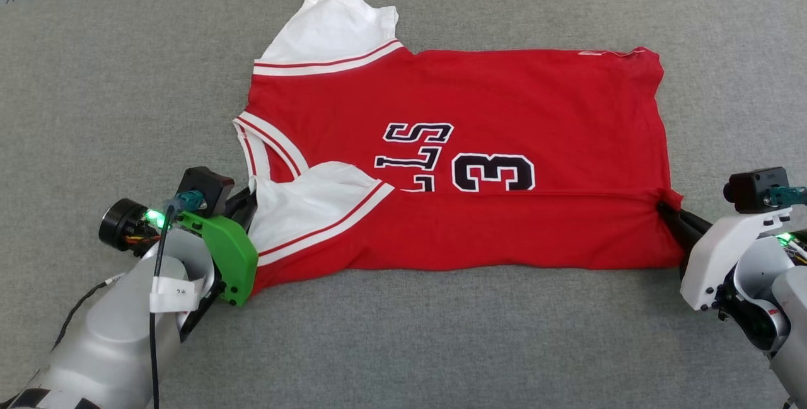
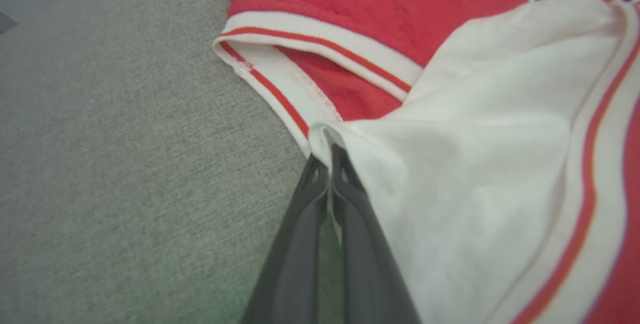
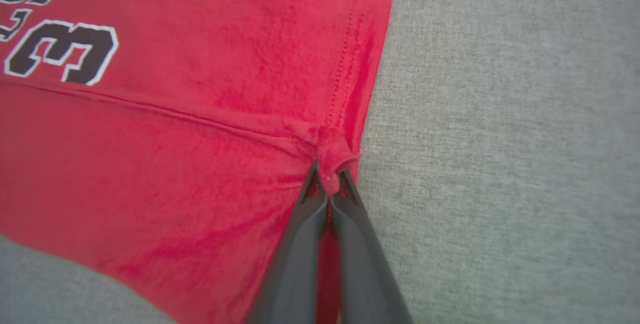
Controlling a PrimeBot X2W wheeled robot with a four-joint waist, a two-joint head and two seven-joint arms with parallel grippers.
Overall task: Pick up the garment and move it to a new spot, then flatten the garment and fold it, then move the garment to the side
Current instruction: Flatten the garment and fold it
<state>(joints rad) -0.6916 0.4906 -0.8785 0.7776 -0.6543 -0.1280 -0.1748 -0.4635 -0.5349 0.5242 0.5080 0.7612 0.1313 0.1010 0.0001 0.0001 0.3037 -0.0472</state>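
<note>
Red jersey (image 1: 504, 94) lies on grey fabric (image 1: 441, 333) — left gripper (image 2: 327, 159) pinches its white sleeve (image 1: 309, 201) at 9 o'clock, right gripper (image 3: 328, 186) pinches its hem (image 1: 661, 119) at 3 o'clock.

The grey surface (image 1: 403, 346) gives free passage all around the garment (image 1: 536, 100); only the garment itself covers the middle.

Bright, even light with faint shadows; head view sharp, both wrist views soft and edge-stretched.
</note>
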